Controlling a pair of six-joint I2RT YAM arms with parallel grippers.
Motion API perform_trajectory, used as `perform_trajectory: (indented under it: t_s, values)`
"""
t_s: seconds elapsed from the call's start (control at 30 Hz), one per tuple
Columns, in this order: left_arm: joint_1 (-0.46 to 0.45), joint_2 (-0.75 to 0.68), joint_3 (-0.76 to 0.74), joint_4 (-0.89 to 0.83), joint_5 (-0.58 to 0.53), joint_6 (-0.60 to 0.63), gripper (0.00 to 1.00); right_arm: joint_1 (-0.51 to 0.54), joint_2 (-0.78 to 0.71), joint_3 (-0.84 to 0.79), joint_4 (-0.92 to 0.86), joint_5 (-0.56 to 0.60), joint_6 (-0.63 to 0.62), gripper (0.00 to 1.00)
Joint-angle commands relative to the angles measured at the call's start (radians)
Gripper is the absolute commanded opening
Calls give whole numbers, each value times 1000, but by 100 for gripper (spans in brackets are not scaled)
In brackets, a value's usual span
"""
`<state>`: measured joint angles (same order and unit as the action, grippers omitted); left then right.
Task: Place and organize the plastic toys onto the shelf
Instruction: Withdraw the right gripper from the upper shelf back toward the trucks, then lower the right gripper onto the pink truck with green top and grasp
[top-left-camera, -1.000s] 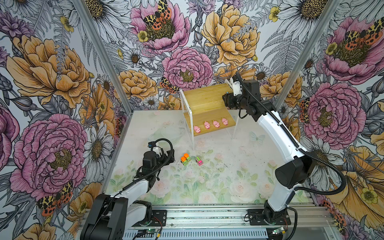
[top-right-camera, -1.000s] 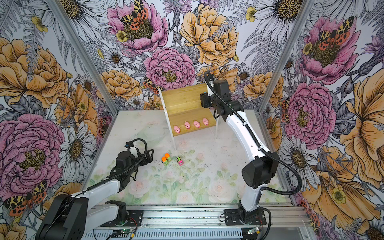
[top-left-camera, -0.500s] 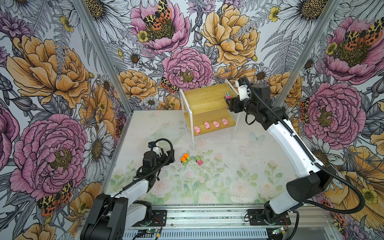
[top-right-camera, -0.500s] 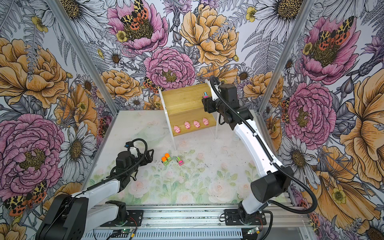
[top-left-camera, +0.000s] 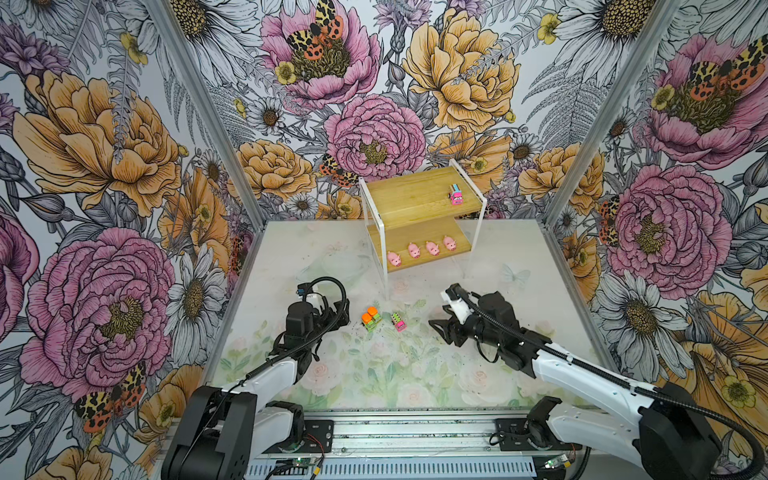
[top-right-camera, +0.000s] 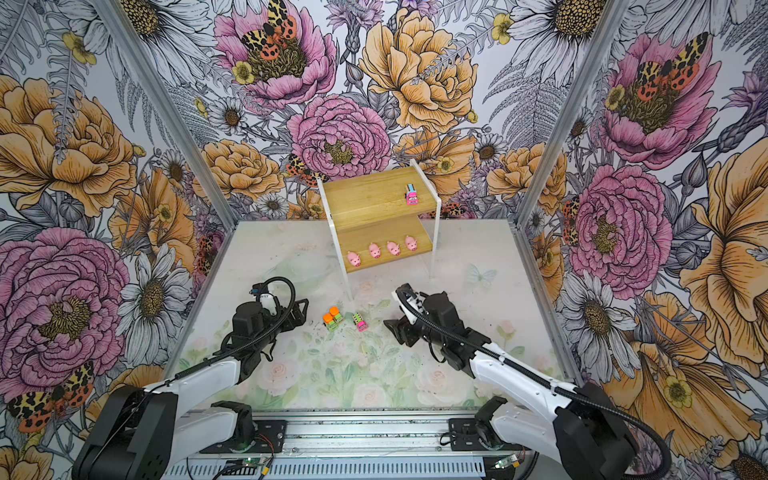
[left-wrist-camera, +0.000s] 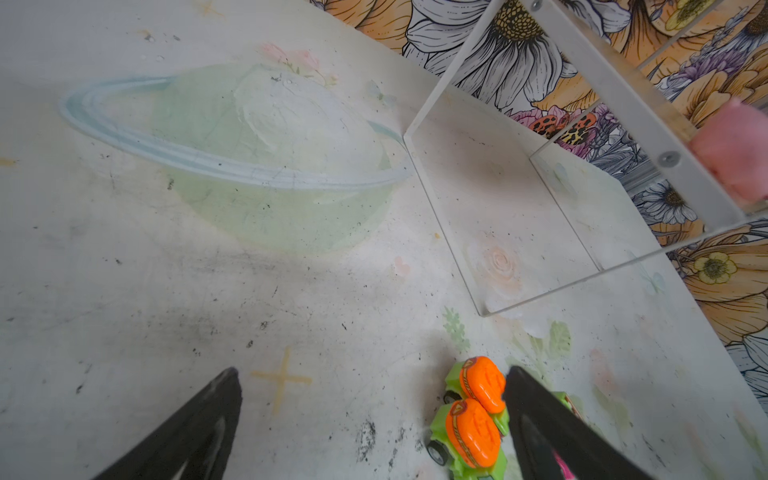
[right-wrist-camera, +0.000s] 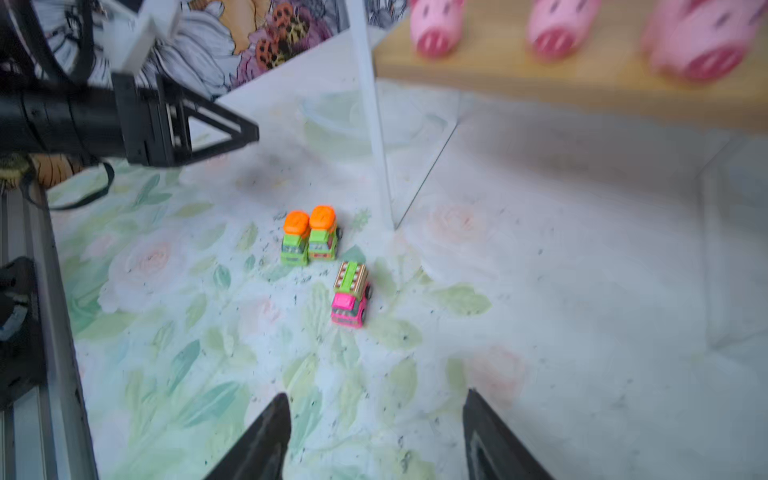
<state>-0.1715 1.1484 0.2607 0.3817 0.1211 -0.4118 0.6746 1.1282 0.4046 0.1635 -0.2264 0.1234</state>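
- My right claw stands wide and empty over the counter, in front of the shelf.
- My left claw is also wide and empty, with one finger just beside the two orange-and-green trucks.
- Those trucks touch side by side, and a green-topped pink truck is near them, before the shelf's front leg.
- Four pink pigs line the shelf's lower board.
- A blue-topped pink truck sits on the shelf's upper board.

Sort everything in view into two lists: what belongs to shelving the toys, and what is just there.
Belongs to the job:
shelf
four pigs on its lower board
pink truck on its upper board
two orange-and-green trucks, not yet shelved
pink truck with green top beside them

Just there:
flowered table cover
flowered walls
metal rail at the front
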Motion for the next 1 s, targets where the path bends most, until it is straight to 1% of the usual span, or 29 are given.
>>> perform_trajectory:
  t_s: [0.0,0.07,0.1,0.27,0.43,0.63,0.97]
  values:
    - [10,4,20,14,21,21,99,83,75,-97,452,122,100,65]
    - [11,4,20,14,28,22,99,143,172,-107,531,169,78,65]
    - [10,4,20,14,30,24,99,157,217,-99,549,173,73,65]
    - [11,-1,19,18,64,37,99,166,409,-43,665,165,68,64]
    - [12,4,20,26,101,48,99,166,549,44,695,167,62,64]
    - [13,14,28,16,100,48,99,166,665,129,727,180,82,64]
    - [17,22,34,11,98,46,99,165,764,217,717,202,88,61]
